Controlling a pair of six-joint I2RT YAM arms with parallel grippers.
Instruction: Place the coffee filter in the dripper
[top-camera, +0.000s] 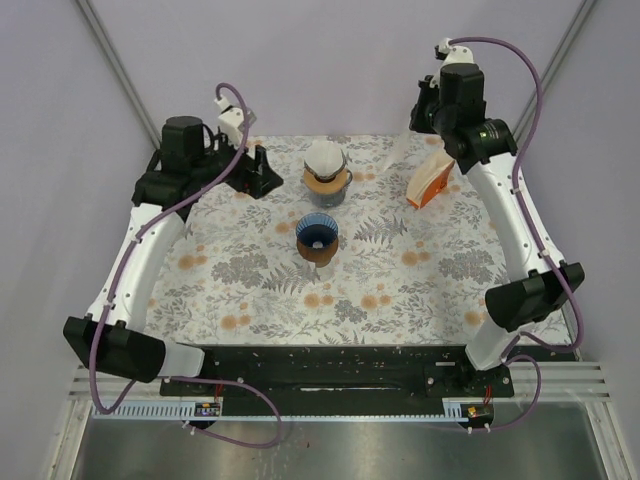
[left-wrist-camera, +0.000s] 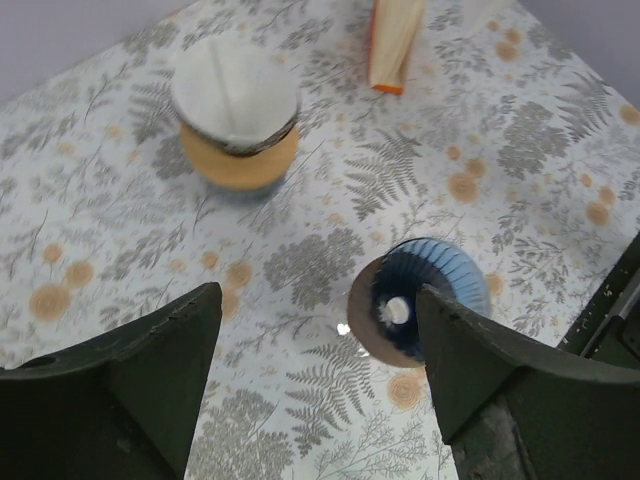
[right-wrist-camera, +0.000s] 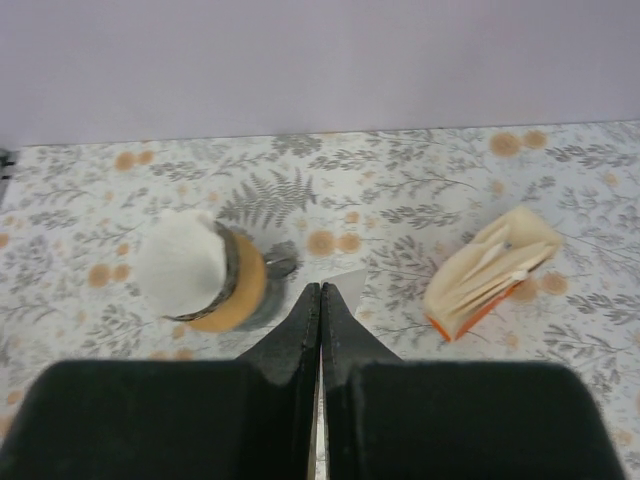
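Top external: blue dripper (top-camera: 317, 237) stands at the middle of the surface (top-camera: 400, 290), mouth up, empty.
Filter: white paper filter (right-wrist-camera: 348, 283) sits at the right jaws, toward the far right corner.
Right jaws: closed, seemingly pinching the filter's edge.
Left jaws: wide open, empty.
Bearing: dripper lies nearward and leftward of the filter; the right arm is best placed.

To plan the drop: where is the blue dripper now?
In the top view the blue dripper stands mid-table, just nearer the arm bases than the white-topped cup, and left of the orange filter pack.
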